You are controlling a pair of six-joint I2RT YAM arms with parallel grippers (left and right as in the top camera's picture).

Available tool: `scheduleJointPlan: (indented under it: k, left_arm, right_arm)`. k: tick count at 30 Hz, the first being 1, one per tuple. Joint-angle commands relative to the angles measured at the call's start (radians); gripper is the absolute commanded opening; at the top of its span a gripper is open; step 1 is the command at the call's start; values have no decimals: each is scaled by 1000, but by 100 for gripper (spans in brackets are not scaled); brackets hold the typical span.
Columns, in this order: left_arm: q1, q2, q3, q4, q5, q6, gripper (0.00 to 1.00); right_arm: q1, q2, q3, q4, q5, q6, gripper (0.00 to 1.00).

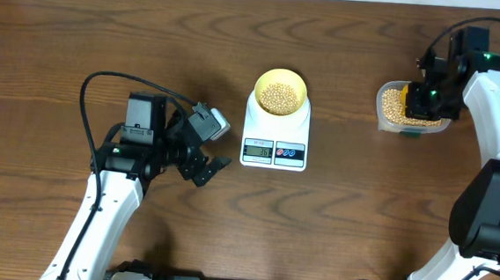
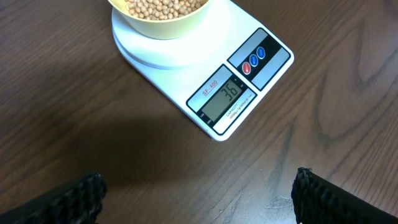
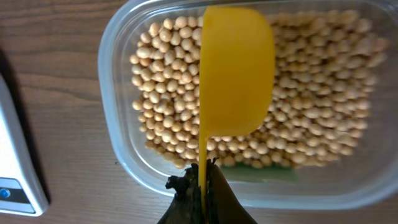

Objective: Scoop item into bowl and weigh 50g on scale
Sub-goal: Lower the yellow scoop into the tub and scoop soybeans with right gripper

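The pale-yellow bowl (image 1: 279, 93) holds beige beans and stands on the white scale (image 1: 275, 131). In the left wrist view the bowl (image 2: 163, 18) sits on the scale (image 2: 205, 68), whose display reads 36. My right gripper (image 3: 203, 180) is shut on the handle of a yellow measuring spoon (image 3: 235, 74), held over the clear tub (image 3: 124, 68) of beans (image 3: 168, 93). In the overhead view the right gripper (image 1: 428, 92) hangs over the tub (image 1: 393, 106). My left gripper (image 1: 213, 159) is open and empty, left of the scale.
The wooden table (image 1: 360, 209) carries the scale, bowl and tub. The right arm's base link (image 1: 492, 210) stands at the right edge. A cable loops behind the left arm (image 1: 120, 162).
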Motion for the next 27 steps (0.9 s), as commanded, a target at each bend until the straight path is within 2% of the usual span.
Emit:
scheduleJointPlan:
  k: [1,14,22,27]
  left_arm:
    - [5,-1,-11,-1,-5,-1,98]
    - [5,-1,-11,-1,-5,-1,97]
    - [5,-1,-11,-1,-5,-1,97]
    - [5,-1,-11,-1,-5,-1,98]
  right_arm:
    - [5,-2,-41,31,-87,26,1]
    - [-43,-2,-60,34,-227,29,1]
    - [-181,-2,-59,24,-298,28,1]
    - [-274,-3,-58,21,-443,2,1]
